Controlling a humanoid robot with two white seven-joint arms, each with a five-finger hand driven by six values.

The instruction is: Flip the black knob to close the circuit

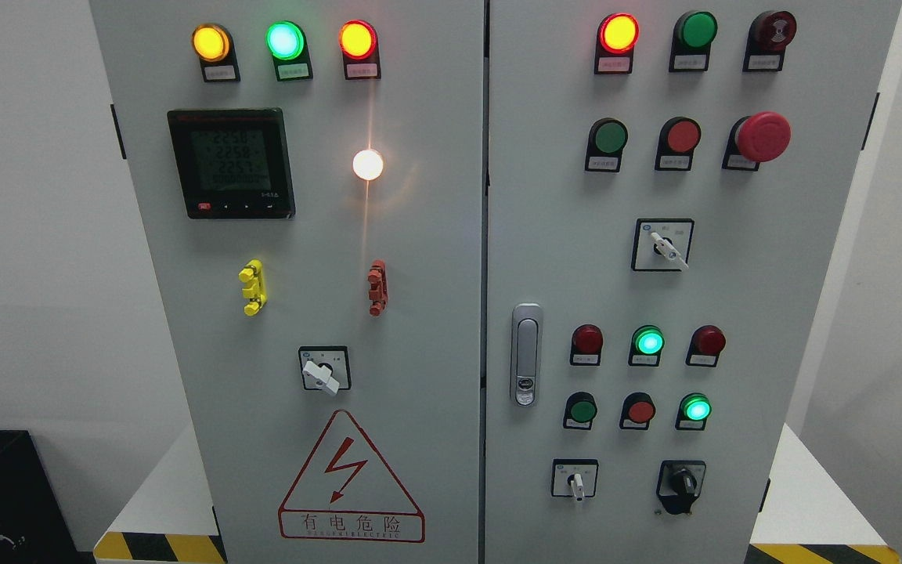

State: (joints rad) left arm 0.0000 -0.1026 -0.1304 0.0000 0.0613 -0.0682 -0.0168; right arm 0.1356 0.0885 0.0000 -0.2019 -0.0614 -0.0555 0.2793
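The black knob (pixel 683 481) is a rotary switch on a black plate at the lower right of the right cabinet door (pixel 803 329). Its handle points down and a little to the left. No robot hand or arm shows anywhere in the head view.
Rows of lit and unlit lamps and buttons fill both doors. A red mushroom stop button (pixel 763 136) juts out at upper right. White selector switches (pixel 668 246) (pixel 321 374) (pixel 576 482) and a door handle (pixel 525 354) stick out. A digital meter (pixel 231 163) sits on the left door.
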